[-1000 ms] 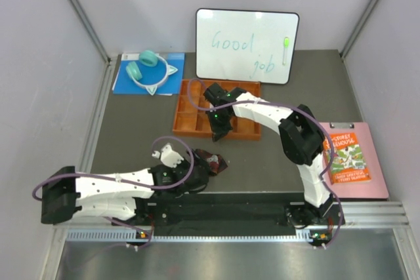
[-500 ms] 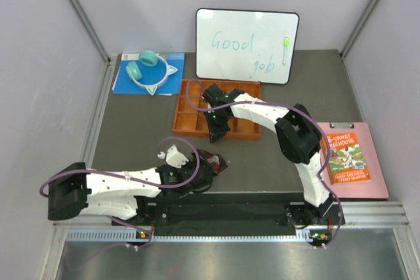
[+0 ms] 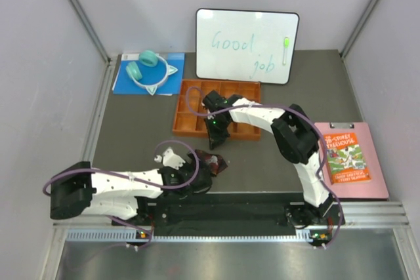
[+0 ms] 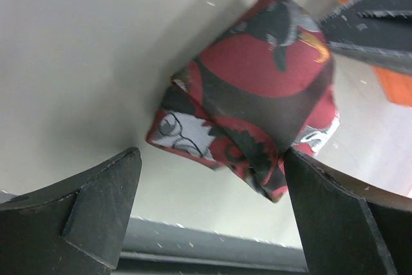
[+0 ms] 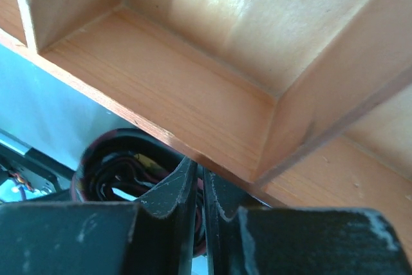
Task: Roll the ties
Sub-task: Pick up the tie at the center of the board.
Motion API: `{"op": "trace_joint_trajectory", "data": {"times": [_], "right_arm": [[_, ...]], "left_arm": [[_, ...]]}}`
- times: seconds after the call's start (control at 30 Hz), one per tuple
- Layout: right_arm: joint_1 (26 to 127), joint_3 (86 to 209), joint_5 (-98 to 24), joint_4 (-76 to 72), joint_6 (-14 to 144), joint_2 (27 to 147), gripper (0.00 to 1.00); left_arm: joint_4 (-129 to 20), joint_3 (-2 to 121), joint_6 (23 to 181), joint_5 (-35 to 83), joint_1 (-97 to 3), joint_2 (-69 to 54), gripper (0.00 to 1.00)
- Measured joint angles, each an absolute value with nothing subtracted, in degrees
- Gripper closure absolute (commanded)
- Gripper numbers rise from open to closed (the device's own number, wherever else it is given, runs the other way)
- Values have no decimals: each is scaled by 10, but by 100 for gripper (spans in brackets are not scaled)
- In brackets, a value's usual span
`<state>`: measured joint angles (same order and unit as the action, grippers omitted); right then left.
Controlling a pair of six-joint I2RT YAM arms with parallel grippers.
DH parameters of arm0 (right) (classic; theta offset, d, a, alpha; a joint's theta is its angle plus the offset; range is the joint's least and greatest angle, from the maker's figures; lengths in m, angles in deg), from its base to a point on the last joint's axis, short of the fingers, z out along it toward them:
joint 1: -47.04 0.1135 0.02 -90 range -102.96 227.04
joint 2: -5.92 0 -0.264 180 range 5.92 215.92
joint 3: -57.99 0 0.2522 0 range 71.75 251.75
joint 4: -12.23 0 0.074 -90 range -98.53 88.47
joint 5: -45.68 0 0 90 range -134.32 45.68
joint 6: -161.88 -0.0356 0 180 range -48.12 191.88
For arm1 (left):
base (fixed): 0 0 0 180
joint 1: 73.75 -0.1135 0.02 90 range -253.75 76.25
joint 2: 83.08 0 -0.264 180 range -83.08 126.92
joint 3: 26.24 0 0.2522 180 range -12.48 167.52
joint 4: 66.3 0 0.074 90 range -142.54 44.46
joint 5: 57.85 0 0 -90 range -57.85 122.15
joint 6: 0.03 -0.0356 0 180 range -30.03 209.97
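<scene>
One tie coil (image 5: 112, 175) — half behind right claw (image 5: 199, 181)

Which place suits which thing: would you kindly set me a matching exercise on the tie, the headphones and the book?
1. folded maroon-and-black patterned fabric tie
2. teal cat-ear headphones
3. orange paperback book

A. on the pink clipboard
B. inside the open left gripper
C. on the blue sheet

Pairs: 1-B; 2-C; 3-A
</scene>
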<state>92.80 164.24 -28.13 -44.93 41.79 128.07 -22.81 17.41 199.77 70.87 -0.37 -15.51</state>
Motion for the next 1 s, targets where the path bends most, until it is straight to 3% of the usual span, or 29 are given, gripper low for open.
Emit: {"op": "trace_joint_trajectory", "data": {"times": [0.7,1.0], "right_arm": [[952,1556,-261,-380,401,1251,92],[978,1512,-222,-338,382,1236,92]], "left_arm": [[-269,176,2040,776,-6,-89,25],[-305,152,2043,809,-9,-90,29]]}}
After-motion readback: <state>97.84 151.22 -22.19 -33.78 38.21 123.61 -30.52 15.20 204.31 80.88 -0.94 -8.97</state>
